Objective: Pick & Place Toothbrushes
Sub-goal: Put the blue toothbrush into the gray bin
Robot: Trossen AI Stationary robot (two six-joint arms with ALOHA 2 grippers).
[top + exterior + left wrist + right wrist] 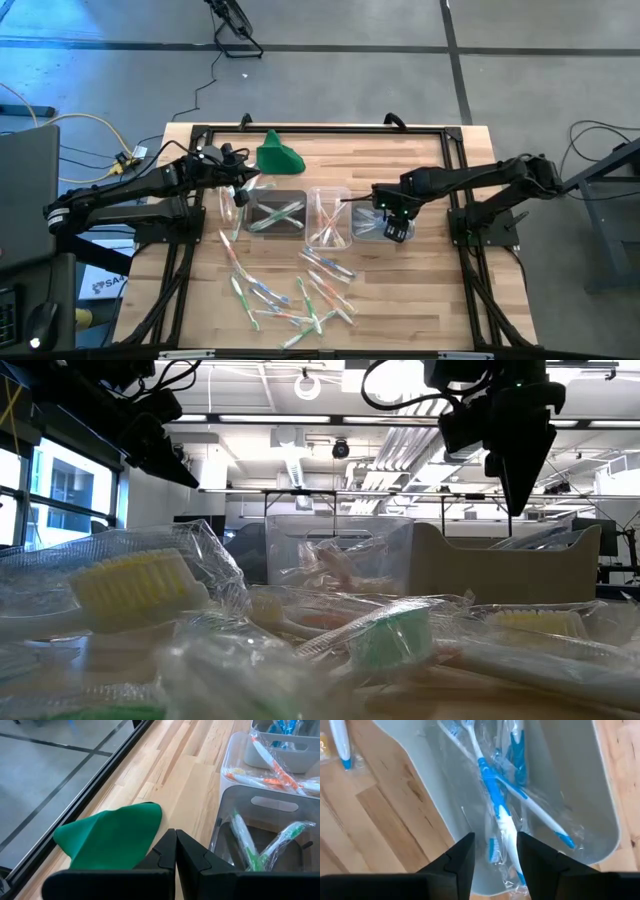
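Nearest the bottom edge of the high view, loose toothbrushes [300,295] lie scattered on the wooden table [420,300]. Above them, mid-frame, sit three clear tubs in a row. The right gripper [392,226] hangs over the right tub [600,785], fingers parted with nothing between them, blue brushes [492,785] lying below. The left gripper [238,188], at the left tub's [276,212] upper left corner, is pinched together and empty, near the green cloth [277,155] farther up.

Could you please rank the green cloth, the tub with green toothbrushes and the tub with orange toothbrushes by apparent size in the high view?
1. Tub with green toothbrushes, largest.
2. Tub with orange toothbrushes, nearly the same; the order with the first is unsure.
3. Green cloth, clearly smallest.
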